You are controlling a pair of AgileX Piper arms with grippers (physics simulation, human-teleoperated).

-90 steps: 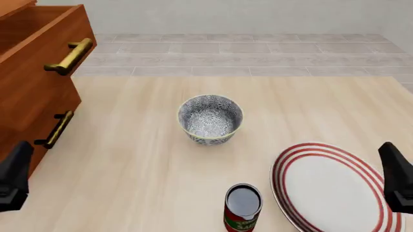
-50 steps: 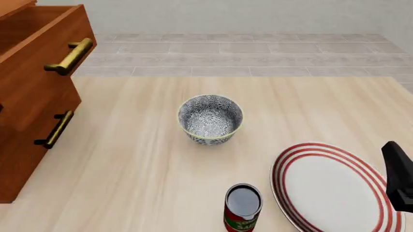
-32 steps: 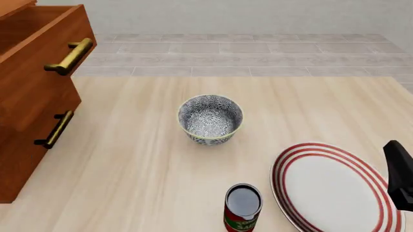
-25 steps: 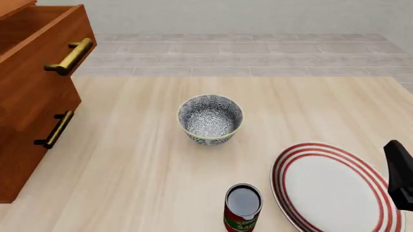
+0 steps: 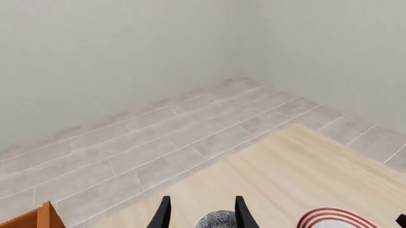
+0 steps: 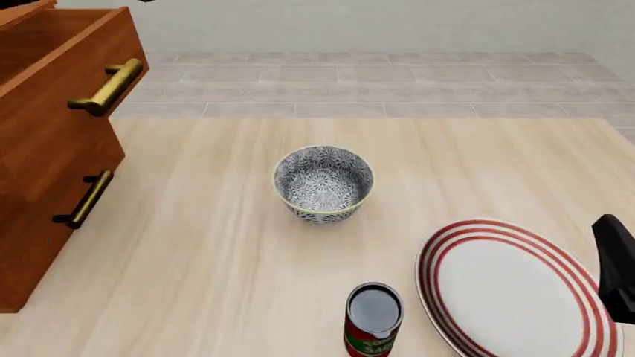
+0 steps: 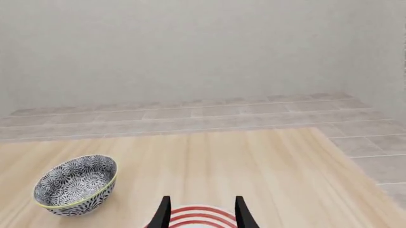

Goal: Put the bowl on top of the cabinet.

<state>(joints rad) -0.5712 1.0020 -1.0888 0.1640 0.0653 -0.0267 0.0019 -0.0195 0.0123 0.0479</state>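
The bowl (image 6: 323,183) sits upright mid-table, ahead and left of the right gripper (image 7: 201,213), whose fingers are spread, holding nothing. Left gripper (image 5: 201,213) is open too, high above. It looks rigid, glazed, slick, so pinch the rim wall.

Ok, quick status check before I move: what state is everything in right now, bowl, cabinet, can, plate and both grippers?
bowl: upright on the table, empty, not held.
cabinet: top drawer pulled out, lower one shut.
can: upright, open top, beside the plate.
plate: flat on the table, empty.
left gripper: open, holding nothing.
right gripper: open, holding nothing, over the plate's edge.
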